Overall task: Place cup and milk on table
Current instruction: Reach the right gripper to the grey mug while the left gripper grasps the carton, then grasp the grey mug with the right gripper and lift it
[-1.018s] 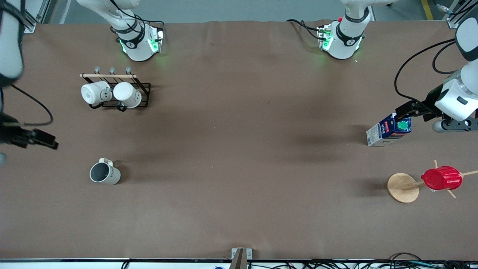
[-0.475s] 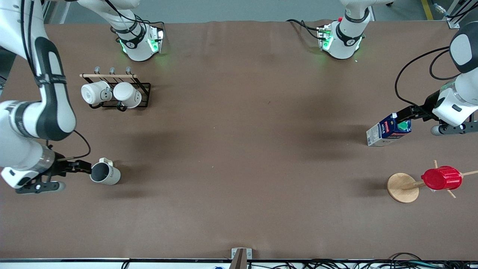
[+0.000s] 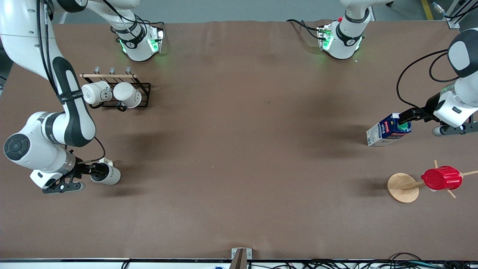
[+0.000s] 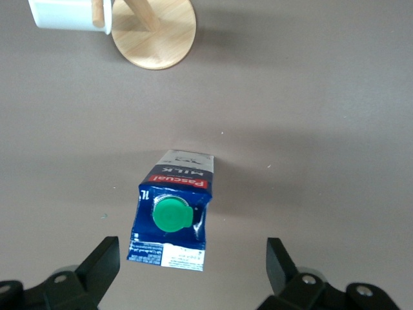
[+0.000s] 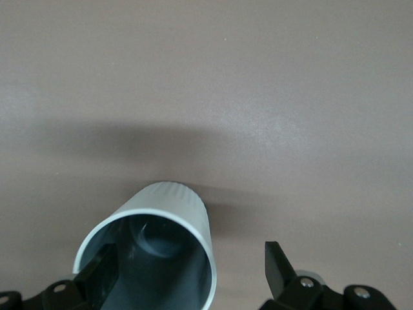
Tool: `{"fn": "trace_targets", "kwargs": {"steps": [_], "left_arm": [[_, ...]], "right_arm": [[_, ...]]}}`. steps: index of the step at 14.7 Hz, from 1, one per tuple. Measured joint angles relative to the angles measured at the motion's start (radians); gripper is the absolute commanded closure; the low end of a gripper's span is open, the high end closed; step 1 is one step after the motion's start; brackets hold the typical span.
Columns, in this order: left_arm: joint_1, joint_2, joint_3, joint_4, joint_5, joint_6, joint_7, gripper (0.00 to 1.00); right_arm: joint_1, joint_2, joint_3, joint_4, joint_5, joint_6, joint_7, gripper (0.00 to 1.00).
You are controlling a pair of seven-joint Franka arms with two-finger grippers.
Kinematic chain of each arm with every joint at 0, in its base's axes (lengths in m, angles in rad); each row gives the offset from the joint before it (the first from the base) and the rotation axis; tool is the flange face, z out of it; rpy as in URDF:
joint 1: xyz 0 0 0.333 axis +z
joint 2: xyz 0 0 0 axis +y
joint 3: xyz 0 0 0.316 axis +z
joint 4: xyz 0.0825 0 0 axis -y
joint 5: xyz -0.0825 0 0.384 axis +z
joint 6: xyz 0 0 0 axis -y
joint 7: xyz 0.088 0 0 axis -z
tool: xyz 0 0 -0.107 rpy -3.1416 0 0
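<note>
The wooden peg stand (image 3: 402, 187) sits nearest the front camera, at the left arm's end of the table (image 3: 239, 157), with a red ribbed cup (image 3: 441, 178) hung on one of its pegs.

Slightly farther from the front camera than the stand, and at the right arm's end of the table, well apart from it, the cup (image 3: 107, 175) stands upright on the brown cover. The right gripper (image 3: 89, 170) is at the cup's mouth with its fingers spread. In the right wrist view one finger (image 5: 100, 274) shows inside the dark grey rim of the cup (image 5: 151, 258) and the other finger (image 5: 279, 268) shows outside the wall, apart from it.

Farther again from the front camera than the stand, near it at the same end of the table, the milk (image 3: 388, 130) stands on the cover. The left gripper (image 3: 405, 120) is over its green cap, fingers spread wide. In the left wrist view the milk (image 4: 173, 216) sits between the two fingertips (image 4: 103, 258), touching neither.

Farthest from the front camera relative to the stand, toward the right arm's end, a black wire rack (image 3: 123, 93) holds two white mugs (image 3: 95, 92) on their sides.
</note>
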Motion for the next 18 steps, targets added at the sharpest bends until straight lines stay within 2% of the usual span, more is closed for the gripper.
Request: {"fn": "trace_targets", "kwargs": {"steps": [3,5,6,7,8,9,10,18], "left_arm": [[0.012,0.000,0.000,-0.029,0.000,0.022,0.005,0.00],[0.013,0.000,0.000,-0.046,0.000,0.035,0.006,0.00],[0.013,0.000,0.000,-0.055,0.000,0.044,0.006,0.00],[0.013,0.000,0.000,-0.064,0.000,0.051,0.006,0.00],[0.013,0.000,0.000,-0.072,0.005,0.057,0.009,0.00],[0.013,0.000,0.000,-0.079,0.021,0.060,0.014,0.00],[0.013,0.001,0.000,-0.084,0.038,0.061,0.017,0.00],[0.013,0.038,-0.001,-0.133,0.055,0.149,0.022,0.00]], "right_arm": [[0.000,0.015,-0.001,-0.038,0.000,0.076,-0.001,0.00],[0.000,0.015,-0.001,-0.046,0.000,0.088,-0.001,0.07],[0.000,0.015,-0.001,-0.046,0.000,0.088,-0.001,0.14],[0.000,0.015,-0.001,-0.046,0.000,0.088,-0.002,0.26],[0.000,0.015,-0.001,-0.046,0.000,0.088,-0.002,0.51],[0.000,0.015,-0.002,-0.046,0.000,0.088,-0.002,0.80],[-0.001,0.015,-0.002,-0.046,0.000,0.088,-0.002,0.99],[-0.005,0.014,-0.004,-0.045,0.000,0.087,-0.001,1.00]]}}
